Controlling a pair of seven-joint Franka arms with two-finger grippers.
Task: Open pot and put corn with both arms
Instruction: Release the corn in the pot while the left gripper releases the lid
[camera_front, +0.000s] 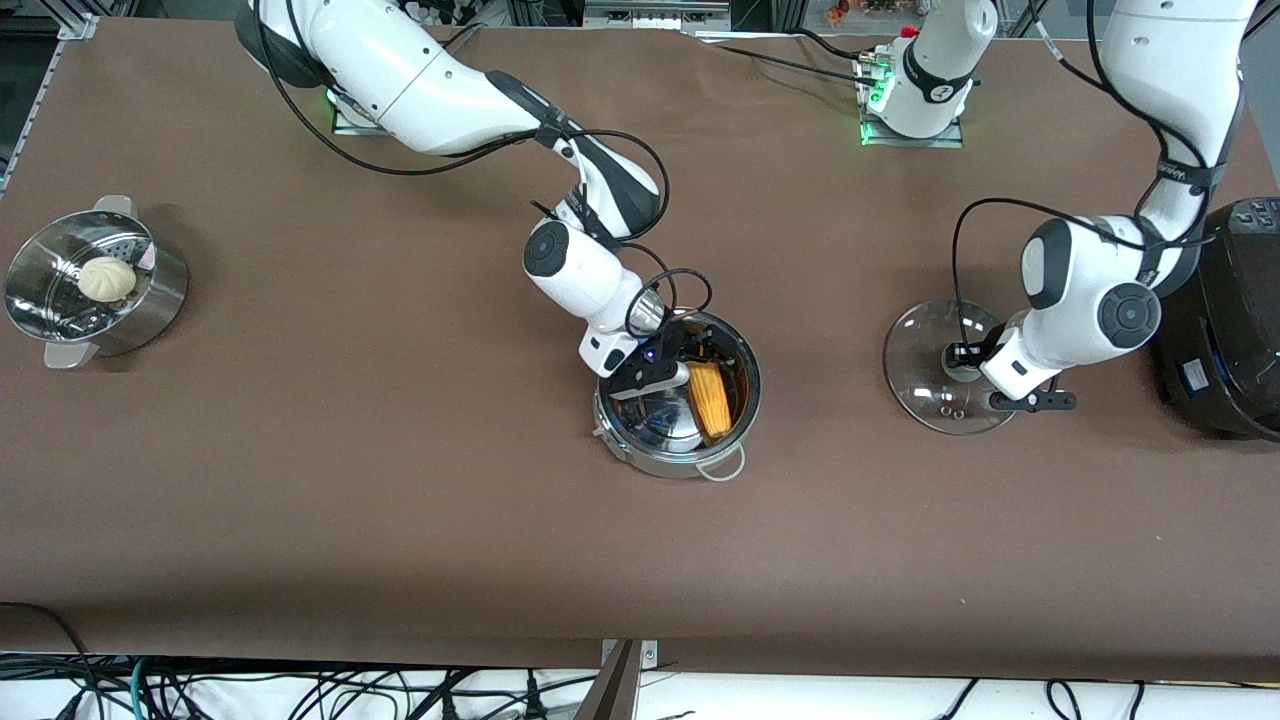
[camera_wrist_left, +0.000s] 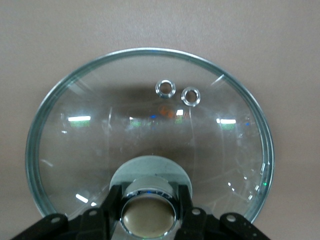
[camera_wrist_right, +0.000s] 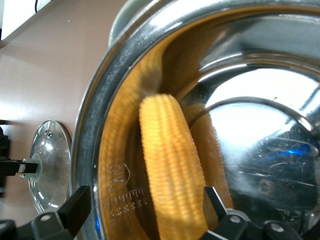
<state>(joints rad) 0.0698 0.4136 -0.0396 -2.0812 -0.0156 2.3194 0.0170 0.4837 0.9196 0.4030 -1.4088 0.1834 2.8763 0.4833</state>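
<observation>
The pot (camera_front: 680, 400) stands open, but the right gripper (camera_front: 668, 372) fills its mouth, fingers spread either side of the corn (camera_front: 708, 400) lying against the wall. The glass lid (camera_front: 935, 385) lies flat toward the left arm's end, the left gripper (camera_front: 962, 358) on its knob (camera_wrist_left: 149, 212). A steamer (camera_front: 95, 285) stands well apart at the right arm's end. Bare table (camera_front: 400, 500) lies between.

A steel steamer (camera_front: 95, 285) stands on the brown table (camera_front: 400, 520) at the right arm's end, a white bun (camera_front: 107, 278) resting on its perforated insert. A black appliance (camera_front: 1225, 320) sits at the left arm's end, partly cut off
</observation>
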